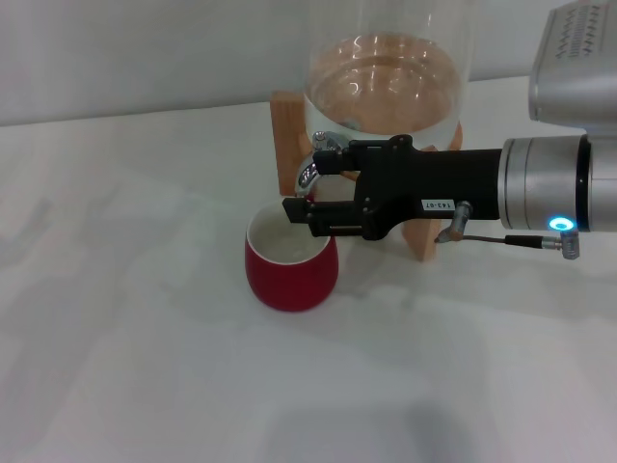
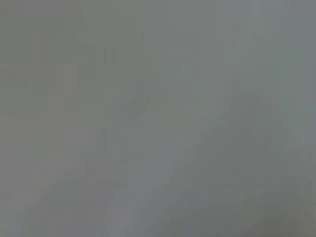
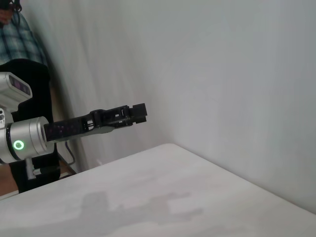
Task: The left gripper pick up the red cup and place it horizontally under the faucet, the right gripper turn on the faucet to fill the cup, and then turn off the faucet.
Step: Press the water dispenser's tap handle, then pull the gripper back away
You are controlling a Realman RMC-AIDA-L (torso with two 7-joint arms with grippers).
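Two arms show, and only one is at the dispenser. The right gripper (image 1: 305, 183) reaches in from the right on its thick silver arm with a blue light, and its black fingers (image 1: 333, 220) stand apart, one above and one below the chrome faucet (image 1: 309, 172), which sits in the gap between them. I cannot tell if either finger presses on the lever.

The red cup (image 1: 289, 262) stands upright on the white table (image 1: 145, 367), mouth up and cream inside showing, directly below the faucet and the lower finger. It is just in front of the wooden stand (image 1: 286, 135). Whether anything is in the cup cannot be made out. On the stand rests the clear glass dispenser (image 1: 386, 77), with liquid in its lower part.

The left gripper (image 3: 139, 112) appears only in the right wrist view, held level in the air out past the table's edge, well away from the cup. It is open. The left wrist view shows only a plain grey blur
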